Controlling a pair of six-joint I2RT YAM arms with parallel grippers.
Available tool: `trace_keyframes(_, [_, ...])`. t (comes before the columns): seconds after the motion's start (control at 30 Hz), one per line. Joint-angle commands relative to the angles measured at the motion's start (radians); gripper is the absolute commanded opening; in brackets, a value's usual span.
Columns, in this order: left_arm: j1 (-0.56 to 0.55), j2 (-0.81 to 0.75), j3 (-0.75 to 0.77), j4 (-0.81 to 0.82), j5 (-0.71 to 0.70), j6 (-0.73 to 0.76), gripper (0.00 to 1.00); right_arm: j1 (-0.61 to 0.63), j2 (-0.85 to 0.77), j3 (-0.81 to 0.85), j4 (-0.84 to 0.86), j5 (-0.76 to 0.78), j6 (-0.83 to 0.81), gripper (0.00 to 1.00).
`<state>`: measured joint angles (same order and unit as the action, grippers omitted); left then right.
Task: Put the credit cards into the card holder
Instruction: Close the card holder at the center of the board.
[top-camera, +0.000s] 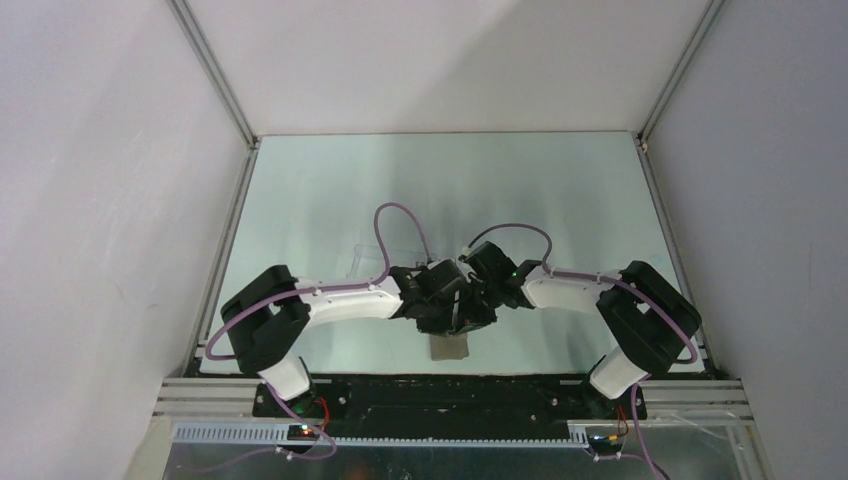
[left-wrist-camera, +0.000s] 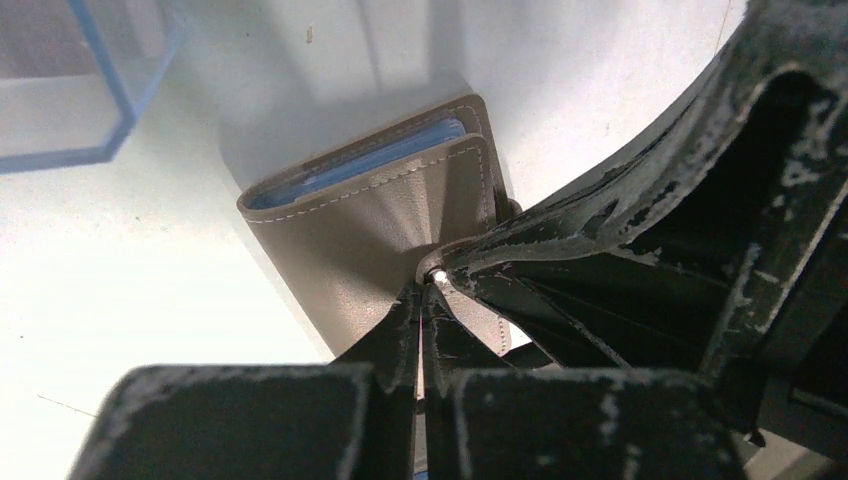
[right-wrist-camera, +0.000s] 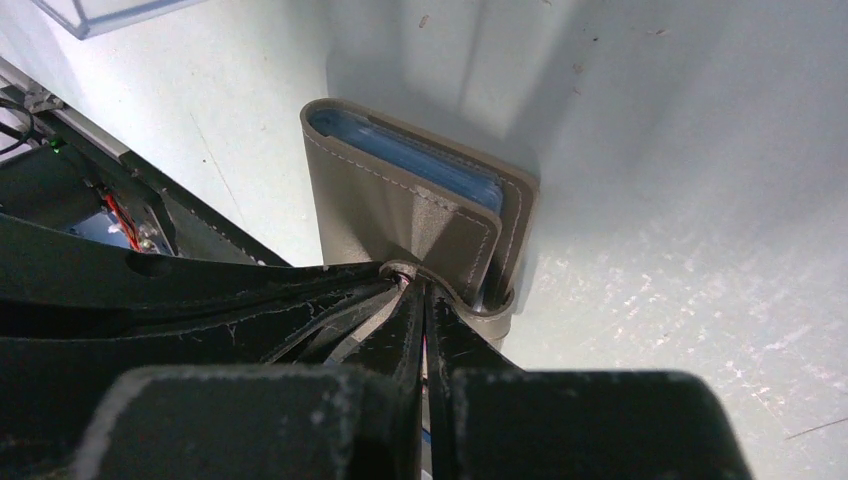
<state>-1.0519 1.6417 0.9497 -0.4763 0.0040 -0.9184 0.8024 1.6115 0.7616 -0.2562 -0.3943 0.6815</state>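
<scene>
Card holder (right-wrist-camera: 400, 200) lies folded over on the tabletop (top-camera: 330, 190), near the front edge and between the two arm bases, spine toward the left and flat. Both hands meet on it at the snap (left-wrist-camera: 437, 278). Left hand (left-wrist-camera: 425, 290) is clenched, fingers pressed together with the tips on the snap tab. Right hand (right-wrist-camera: 422, 288) is clenched too, tips at the same spot from the other side. Neither looks to be holding anything, and I read it as pushing the snap closed. I can't see any credit cards loose on the tabletop. There's a light blue edge showing between the flaps, but I can't tell lining from card there. On handling, my guess is it's light and soft, leather-like, and the flap dimples under the tips, so it gives. It'll probably slide on this smooth, glossy tabletop if pushed sideways, so press straight down. If I had to lift it, I'd pinch across the stitched open edge or the tab, not the flat face. The surface is pale, reflective and lightly scuffed. A clear box (left-wrist-camera: 105, 70) sits just beyond the card holder toward the left, not touching it. The white walls are well clear of the work, and the two hands crowd each other more than anything else does.
</scene>
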Motion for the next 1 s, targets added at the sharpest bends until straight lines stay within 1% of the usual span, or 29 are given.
trace_keyframes(0.0, [-0.033, 0.036, -0.033, -0.012, -0.001, -0.031, 0.0, 0.038, 0.1, -0.102, -0.078, 0.09, -0.011, 0.0])
trace_keyframes(0.1, [-0.033, 0.034, -0.03, -0.013, 0.0, -0.03, 0.0, 0.007, 0.053, -0.086, -0.051, 0.042, -0.026, 0.0])
trace_keyframes(0.13, [-0.034, 0.028, -0.027, -0.013, -0.023, -0.028, 0.0, -0.003, 0.022, -0.083, -0.033, 0.009, -0.031, 0.0])
trace_keyframes(0.23, [-0.034, 0.019, -0.026, -0.013, -0.036, -0.027, 0.0, -0.064, -0.055, -0.062, -0.01, -0.065, -0.028, 0.0])
trace_keyframes(0.37, [-0.033, 0.025, -0.025, -0.012, -0.032, -0.025, 0.0, -0.131, -0.089, -0.023, 0.014, -0.127, -0.022, 0.0])
trace_keyframes(0.47, [-0.033, 0.026, -0.024, -0.013, -0.032, -0.024, 0.0, -0.141, -0.063, 0.018, -0.004, -0.135, -0.037, 0.0])
trace_keyframes(0.77, [-0.035, 0.012, -0.033, -0.013, -0.032, -0.022, 0.0, -0.128, 0.031, 0.027, 0.041, -0.147, -0.038, 0.0])
trace_keyframes(0.97, [-0.035, 0.002, -0.033, -0.014, -0.034, -0.019, 0.0, -0.118, 0.092, 0.045, 0.02, -0.098, -0.055, 0.0])
